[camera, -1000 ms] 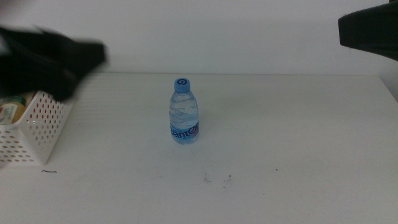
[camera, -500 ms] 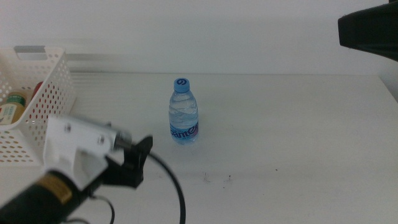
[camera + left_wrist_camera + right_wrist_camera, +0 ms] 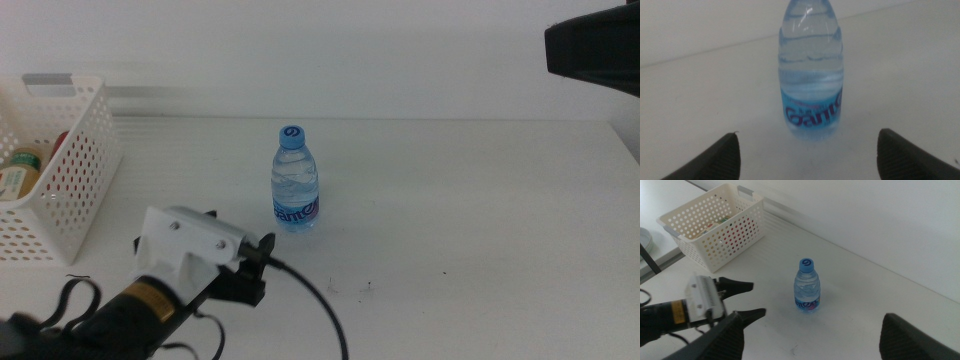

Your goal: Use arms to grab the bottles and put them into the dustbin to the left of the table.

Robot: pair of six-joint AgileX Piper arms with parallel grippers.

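A clear water bottle with a blue cap stands upright mid-table. My left gripper hovers low just in front of it, jaws open and pointed at it, nothing between them. In the left wrist view the bottle fills the middle, beyond the gap of the left gripper. The white dustbin at the table's left holds a yellow tea bottle and a red can. My right gripper waits high up, open and empty, looking down on the bottle, the dustbin and the left gripper.
The right arm's dark body shows at the top right corner of the middle view. A black cable trails from the left arm across the table's front. Small dark specks lie on the white table.
The left arm came away from over the dustbin, dropped low at the front of the table and slid right toward the water bottle. The bottle and the right arm stayed still.
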